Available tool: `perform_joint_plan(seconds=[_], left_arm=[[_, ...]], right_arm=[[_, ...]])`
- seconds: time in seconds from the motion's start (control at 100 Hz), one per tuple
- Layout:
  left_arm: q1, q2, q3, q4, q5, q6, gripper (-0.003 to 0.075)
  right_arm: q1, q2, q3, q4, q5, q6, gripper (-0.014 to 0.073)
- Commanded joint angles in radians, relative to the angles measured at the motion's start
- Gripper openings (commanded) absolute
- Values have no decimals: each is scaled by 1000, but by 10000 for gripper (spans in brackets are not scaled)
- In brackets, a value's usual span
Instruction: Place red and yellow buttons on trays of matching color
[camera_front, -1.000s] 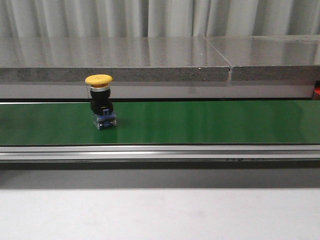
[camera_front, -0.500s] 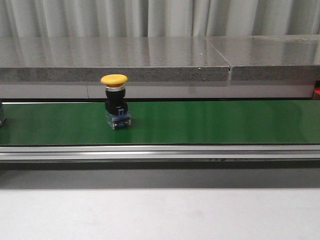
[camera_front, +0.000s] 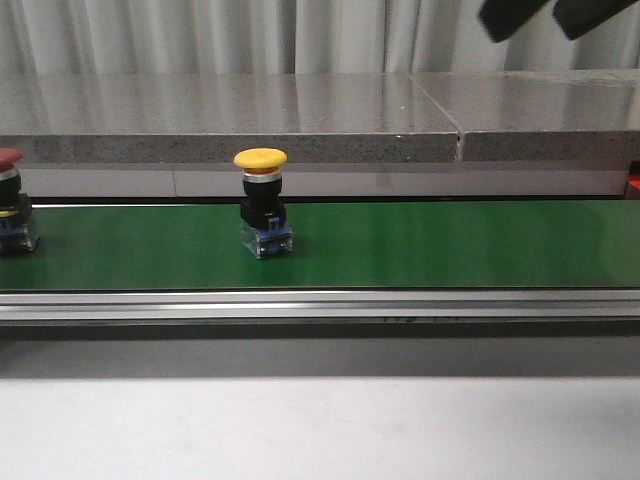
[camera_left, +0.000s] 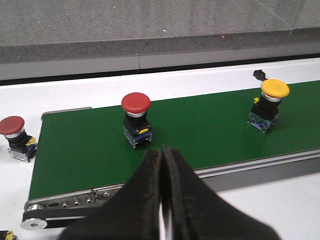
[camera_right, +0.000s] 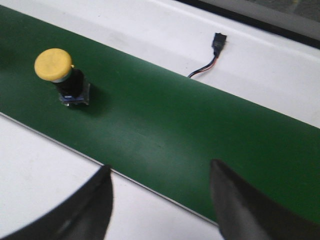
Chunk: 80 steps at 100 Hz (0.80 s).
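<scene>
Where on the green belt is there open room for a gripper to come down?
The long stretch of green belt right of the yellow button is bare to the frame edge. A shorter bare gap lies between it and the red button on the belt's left. The left end is busier: another red button sits just off the belt.

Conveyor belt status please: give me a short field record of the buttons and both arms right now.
belt: green conveyor belt
yellow button: upright on belt, untouched
red button: upright on belt, near its end
second red button: on the white surface, off the belt's end
left gripper: fingers shut, empty
right gripper: fingers open, empty, above belt edge
trays: not in view
</scene>
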Motion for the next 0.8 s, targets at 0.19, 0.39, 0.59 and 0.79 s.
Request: perform_joint_plan(seconds=[0.19,0.39,0.59,0.79], left_arm=[[-9,9,-28,-21,-68,-3,-21],[-9,9,-28,-21,-68,-3,-21],[-9,9,-28,-21,-68,-3,-21],[-9,9,-28,-21,-68,-3,-21]], right_arm=[[72,204,-230,-12,79,-10,593],[84,345,-375,58,181,-123,593],[84,461,-489,190,254,-267,593],[79,546,-527,191,231,-268,593]])
